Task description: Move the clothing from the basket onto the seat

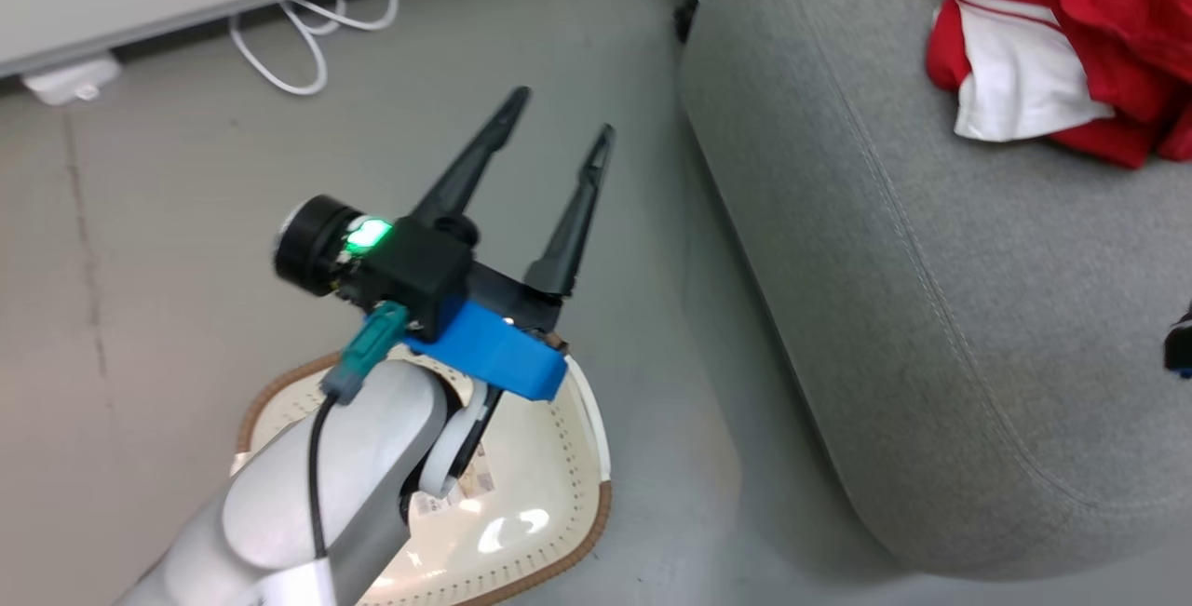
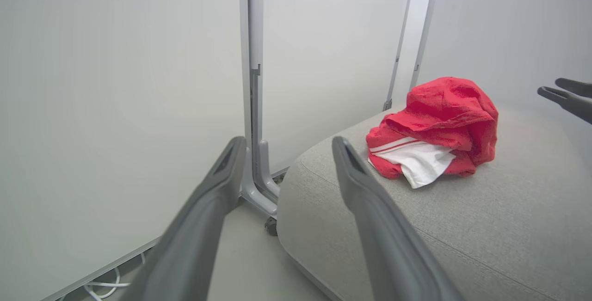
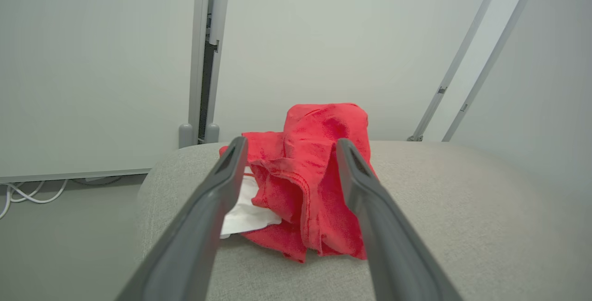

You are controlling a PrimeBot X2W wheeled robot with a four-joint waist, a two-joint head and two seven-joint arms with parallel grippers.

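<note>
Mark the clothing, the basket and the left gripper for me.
clothing [image 2: 444, 111], left wrist view, red crumpled top fold.
basket [image 1: 549, 468], head view, perforated cream inner wall.
left gripper [image 1: 563, 113], head view, midway between its fingertips.

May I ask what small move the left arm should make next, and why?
Probably swing the left gripper clear of the basket: its fingers are open and empty, the clothing lies bunched on the seat, and the arm hides part of the basket, so a clear look would confirm nothing remains.
</note>
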